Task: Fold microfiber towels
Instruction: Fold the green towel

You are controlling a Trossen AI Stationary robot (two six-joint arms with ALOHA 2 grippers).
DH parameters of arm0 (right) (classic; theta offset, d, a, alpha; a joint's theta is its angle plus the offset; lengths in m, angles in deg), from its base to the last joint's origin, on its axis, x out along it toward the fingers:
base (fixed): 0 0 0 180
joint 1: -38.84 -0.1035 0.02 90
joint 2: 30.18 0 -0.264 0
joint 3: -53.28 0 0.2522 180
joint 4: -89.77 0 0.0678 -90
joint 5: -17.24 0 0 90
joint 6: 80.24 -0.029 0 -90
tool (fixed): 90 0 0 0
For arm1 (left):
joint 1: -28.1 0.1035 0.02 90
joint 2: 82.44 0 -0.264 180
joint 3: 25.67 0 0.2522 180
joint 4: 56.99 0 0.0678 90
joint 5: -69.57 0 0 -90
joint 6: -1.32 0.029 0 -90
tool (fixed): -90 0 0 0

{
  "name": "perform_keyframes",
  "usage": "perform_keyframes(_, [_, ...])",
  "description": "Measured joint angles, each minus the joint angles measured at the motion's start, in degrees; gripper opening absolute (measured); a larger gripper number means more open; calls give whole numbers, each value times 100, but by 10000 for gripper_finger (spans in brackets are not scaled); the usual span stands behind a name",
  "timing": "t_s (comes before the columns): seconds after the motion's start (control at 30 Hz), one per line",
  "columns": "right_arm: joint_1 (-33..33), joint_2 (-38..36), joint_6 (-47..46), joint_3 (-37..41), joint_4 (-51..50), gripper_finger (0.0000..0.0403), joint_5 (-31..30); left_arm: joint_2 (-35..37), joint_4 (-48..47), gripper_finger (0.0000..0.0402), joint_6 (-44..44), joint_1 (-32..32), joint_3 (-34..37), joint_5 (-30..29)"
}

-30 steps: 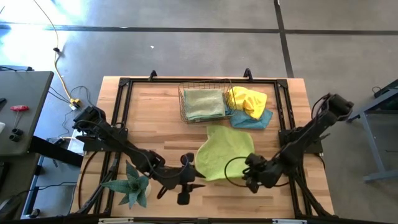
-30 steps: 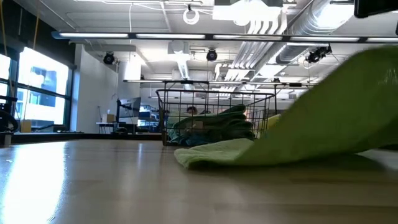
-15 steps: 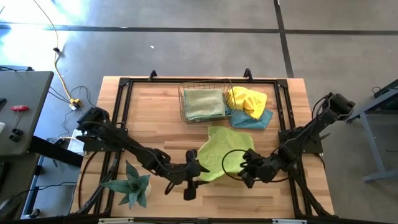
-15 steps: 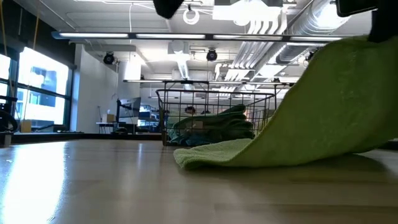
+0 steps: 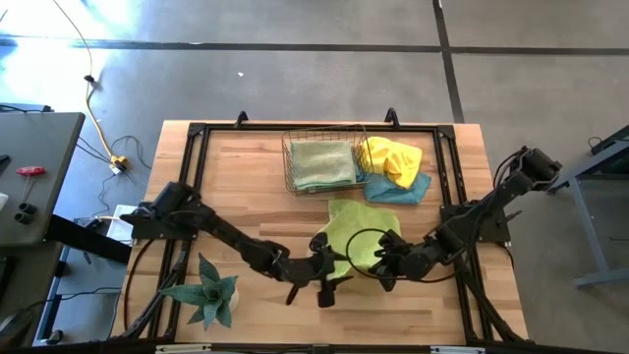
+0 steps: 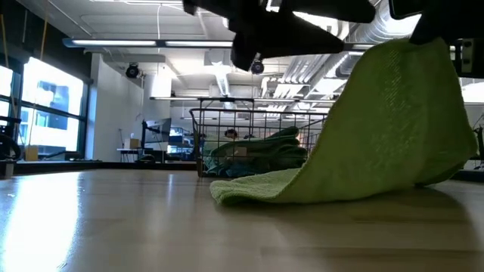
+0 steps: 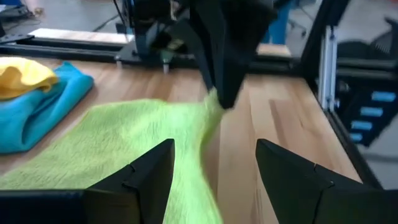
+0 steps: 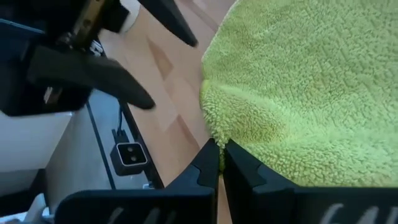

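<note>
Two arms were stretched over the table (image 5: 246, 177), meeting near its front edge. Between them the lime towel (image 5: 356, 236) was spread, its far part flat on the wood just before the basket (image 5: 322, 162) and its front corner raised off the surface, probably so that it could be carried over for a fold. In the basket a pale green towel (image 5: 322, 164) was stacked; beside it, toward the back right corner, a yellow towel (image 5: 389, 158) was heaped on a blue towel (image 5: 400, 189), presumably awaiting their turn. A plant (image 5: 208, 292) was set at the front left corner. The raised corner was pinched by the right gripper (image 8: 218, 160), its fingers pressed together on the pile. The left gripper (image 7: 214, 168) was held spread wide at the towel's front edge, nothing clamped, seemingly lined up to take a second corner.
</note>
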Motion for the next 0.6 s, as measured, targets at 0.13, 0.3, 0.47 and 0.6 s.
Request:
perform_keyframes(0.13, [56,0,102,0,90,0,-5,-181,373,218,-6,99,0,-61])
perform_keyframes(0.3, [53,0,259,-2,246,0,-68,-319,369,216,-27,172,0,33])
perform_keyframes(0.47, [53,-20,347,-2,287,0,-61,-454,105,216,-336,169,0,54])
perform_keyframes(0.6, [38,-88,397,-2,428,0,-39,-491,-375,216,-759,146,0,278])
